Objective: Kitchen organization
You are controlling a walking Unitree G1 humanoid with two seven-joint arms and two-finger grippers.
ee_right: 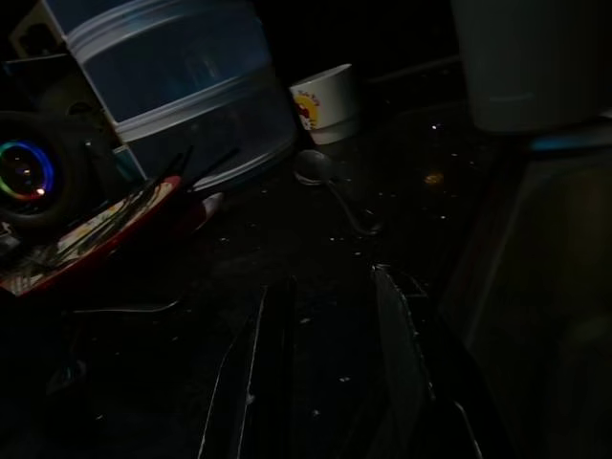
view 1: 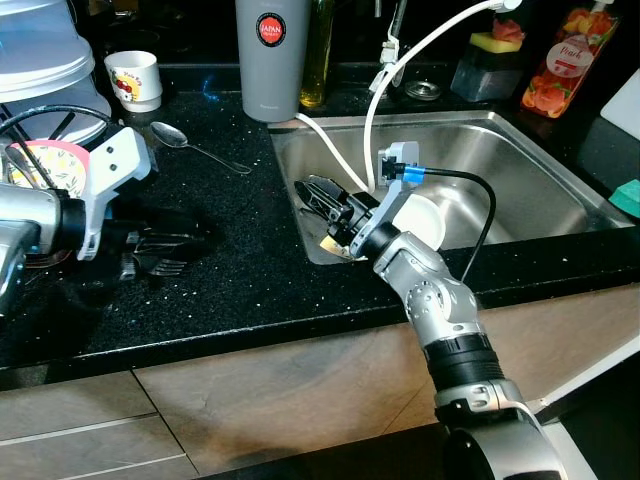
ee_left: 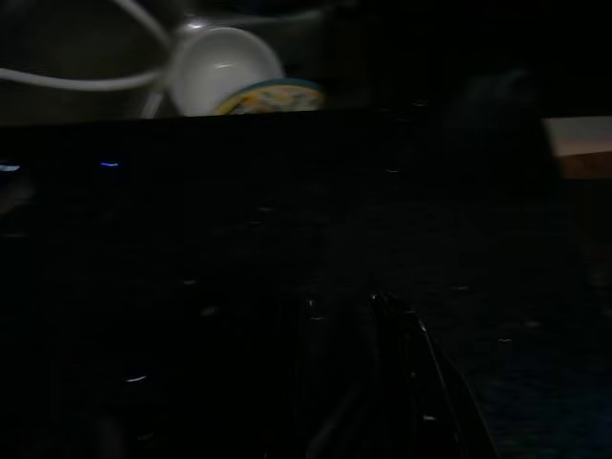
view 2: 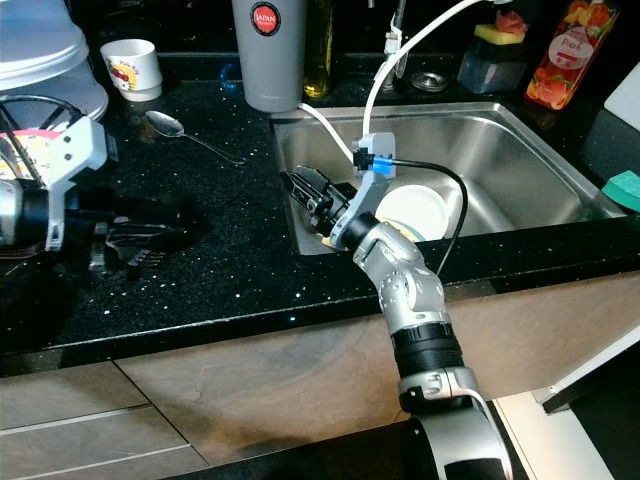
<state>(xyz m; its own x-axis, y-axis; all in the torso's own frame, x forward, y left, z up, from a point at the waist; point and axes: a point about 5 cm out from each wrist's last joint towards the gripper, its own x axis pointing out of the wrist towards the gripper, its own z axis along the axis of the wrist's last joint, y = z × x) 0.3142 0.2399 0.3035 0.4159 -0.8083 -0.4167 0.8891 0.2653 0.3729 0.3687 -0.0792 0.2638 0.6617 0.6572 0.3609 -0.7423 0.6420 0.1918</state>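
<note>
The right gripper (view 1: pixel 322 196) sits at the left end of the steel sink (view 1: pixel 520 150), just above the sink's left wall, fingers pointing toward the black countertop (view 1: pixel 240 270). In the right wrist view its two black fingers (ee_right: pixel 273 363) stand apart with an open gap between them and nothing held. A white bowl (view 1: pixel 420 215) lies in the sink basin directly behind the right wrist; a small yellowish item below the gripper is too hidden to identify. A white hose (view 1: pixel 380 90) curves from the tap area down into the sink.

The left gripper (view 1: pixel 160 250) rests low over the countertop on the robot's left, fingers pointing toward the sink. The left wrist view is very dark: two fingers (ee_left: pixel 402 335) can be made out side by side with a narrow dark gap, but whether they are spread or pressed together cannot be told.

A metal spoon (view 1: pixel 190 145) lies on the countertop between the left arm and the sink, bowl end toward the rear. A white printed cup (view 1: pixel 133 78) stands behind it near the back edge. A tall grey tumbler (view 1: pixel 270 55) stands upright at the sink's rear left corner, with a bottle of yellow liquid (view 1: pixel 318 55) just beside it. A red-rimmed plate (view 1: pixel 45 165) sits at the far left, in front of a clear plastic container (view 1: pixel 40 50). An orange soap bottle (view 1: pixel 568 60) stands behind the sink's right end
</note>
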